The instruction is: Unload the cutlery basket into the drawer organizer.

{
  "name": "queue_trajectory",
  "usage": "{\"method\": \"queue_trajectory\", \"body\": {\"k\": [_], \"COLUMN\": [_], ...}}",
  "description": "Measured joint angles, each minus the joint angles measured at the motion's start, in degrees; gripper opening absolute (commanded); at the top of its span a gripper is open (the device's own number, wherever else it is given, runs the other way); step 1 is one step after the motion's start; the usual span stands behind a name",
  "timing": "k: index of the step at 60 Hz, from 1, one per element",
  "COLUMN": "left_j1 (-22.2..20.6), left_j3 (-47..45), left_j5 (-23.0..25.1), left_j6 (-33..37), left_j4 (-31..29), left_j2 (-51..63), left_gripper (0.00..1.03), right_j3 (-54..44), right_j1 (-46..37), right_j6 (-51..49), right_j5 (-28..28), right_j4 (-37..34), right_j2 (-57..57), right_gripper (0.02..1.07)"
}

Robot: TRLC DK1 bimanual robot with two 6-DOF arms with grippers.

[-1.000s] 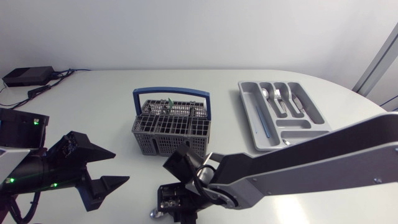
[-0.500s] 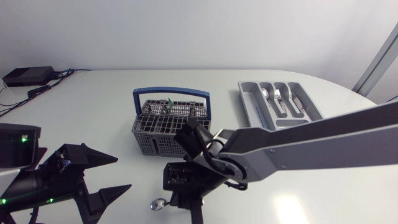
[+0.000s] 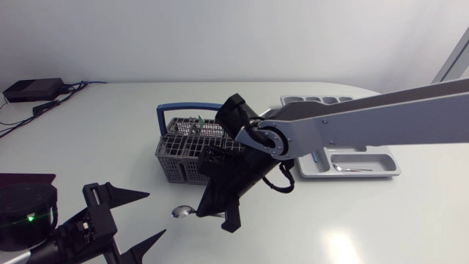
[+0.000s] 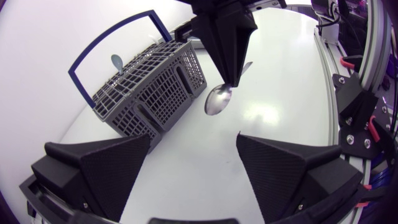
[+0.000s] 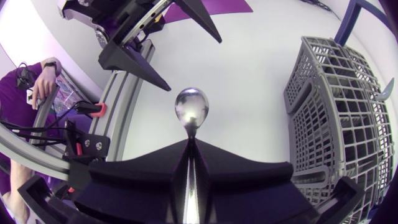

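Right tool (image 5: 191,144) grips a spoon (image 5: 191,107) over the counter (image 3: 110,125) beside the cutlery basket (image 3: 192,150); left tool (image 4: 193,146) gapes open

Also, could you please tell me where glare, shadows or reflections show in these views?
Head view: a bright glare patch on the table, right of the spoon. Left wrist view: a faint shadow on the table beside the spoon's bowl. Right wrist view: the bowl, ahead of the right gripper, mirrors its surroundings.
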Motion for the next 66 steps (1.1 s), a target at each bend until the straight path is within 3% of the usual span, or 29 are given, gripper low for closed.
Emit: {"method": "queue_trajectory", "body": {"k": [10, 35, 52, 66], "left_j1": [-4.2, -11.7, -12.0, -12.3], "left_j3": [-0.1, -2.0, -2.3, -2.2], "left_j5": [-4.9, -10.4, -11.5, -11.7], "left_j6": [1.3, 3.0, 4.8, 5.6], "left_j4": [7.2, 19.8, 26.8, 29.9], "left_j2": [3.9, 10.0, 13.7, 18.7], "left_gripper": [0.97, 0.94, 0.90, 0.75], "right_j3": [4.4, 13.3, 16.0, 16.6], "right_j1": [-1.2, -4.0, -5.2, -6.7], "right_j6": [-0.7, -2.3, -4.4, -5.0], "right_j5": [-4.6, -13.4, -15.6, -16.3], "right_j4": [-6.3, -17.3, -21.5, -22.2], "right_j2": [3.9, 8.5, 11.3, 11.3], "right_gripper": [0.12, 0.12, 0.12, 0.12]}}
